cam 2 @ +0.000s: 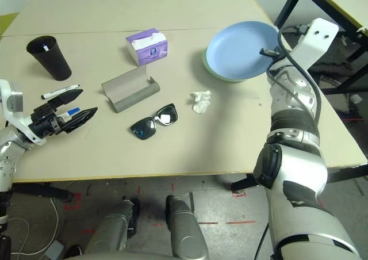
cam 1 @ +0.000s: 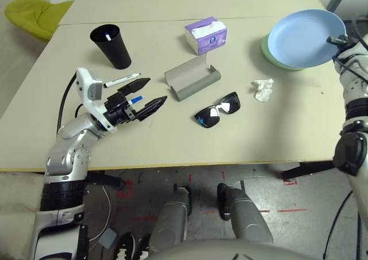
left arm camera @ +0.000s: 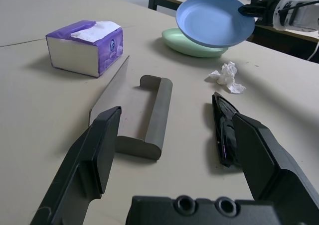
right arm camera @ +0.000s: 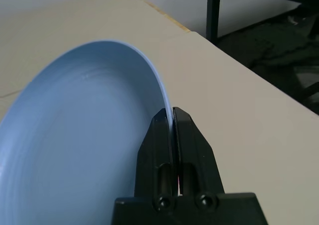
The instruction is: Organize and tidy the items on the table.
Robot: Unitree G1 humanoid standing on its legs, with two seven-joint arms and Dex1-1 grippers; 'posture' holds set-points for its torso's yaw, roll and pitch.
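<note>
The right gripper (right arm camera: 173,116) is clamped on the rim of the blue plate (cam 2: 238,50), one finger on each face. The plate is at the far right of the table (cam 1: 172,139), tilted up on its right side and overlapping the green plate (left arm camera: 187,42), whose edge shows beneath it on the left.

The left gripper (cam 1: 145,95) hangs low over the near left of the table with its fingers (left arm camera: 94,155) spread wide and nothing between them, pointing right toward the case (cam 1: 192,79). Just beside it lie the two markers: the black-capped one (cam 1: 122,80) on its far side, and the blue-capped one (cam 1: 135,100) between the fingers as seen from above; I cannot tell whether it touches them.

The grey case lies open in the middle of the table. The sunglasses (cam 1: 217,110) lie just near and right of it, apart from it. The crumpled tissue (cam 1: 263,89) lies between the sunglasses and the plates, touching neither.

The black cup (cam 1: 112,45) stands upright at the far left, with something white and slim inside it. A purple tissue box (cam 1: 206,35) stands on the far side of the case, with a white sheet sticking out of the top.
</note>
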